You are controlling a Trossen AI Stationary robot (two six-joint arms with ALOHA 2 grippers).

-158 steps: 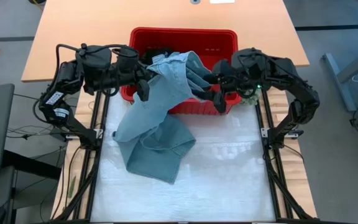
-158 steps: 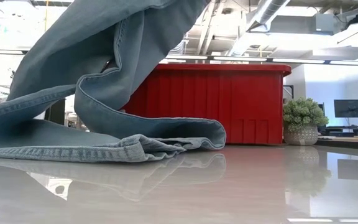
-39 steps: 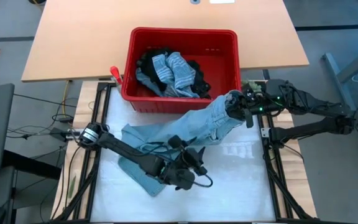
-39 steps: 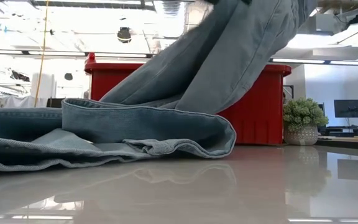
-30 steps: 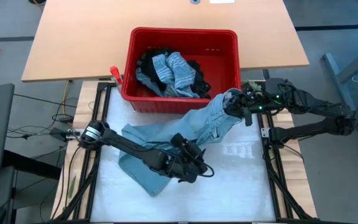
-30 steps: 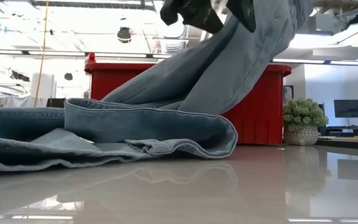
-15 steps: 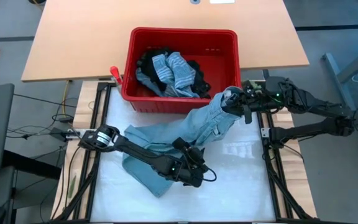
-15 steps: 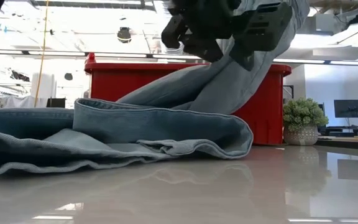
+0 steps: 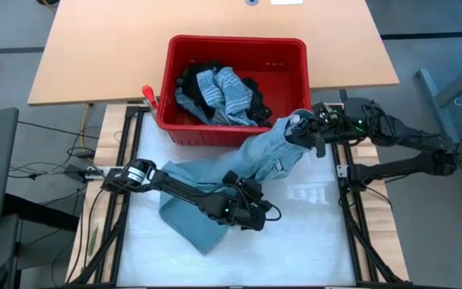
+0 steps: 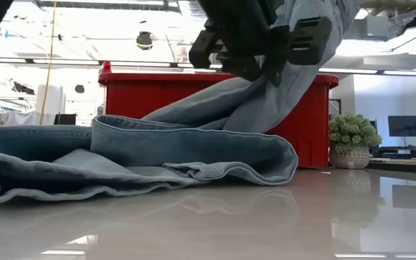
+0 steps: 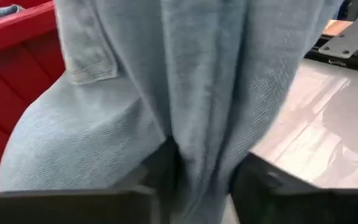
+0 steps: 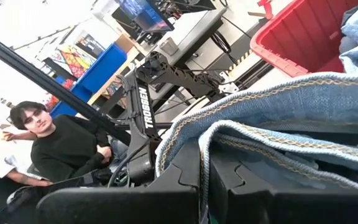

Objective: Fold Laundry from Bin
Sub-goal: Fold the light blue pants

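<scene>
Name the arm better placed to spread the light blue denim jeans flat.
Left: left gripper is pinching the light blue denim jeans low over the table, while right gripper holds their waistband aloft.

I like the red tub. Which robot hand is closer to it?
The right gripper is closer, holding the jeans up just off the red tub's front corner. The left gripper is farther out over the table.

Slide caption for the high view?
Both grippers, left gripper and right gripper, hold light jeans beside the red bin.

Light blue denim garment (image 11: 191,93) hangs between the tool's fingers (image 11: 260,186), seemingly pinched, beside the red bin (image 11: 17,56).
</scene>
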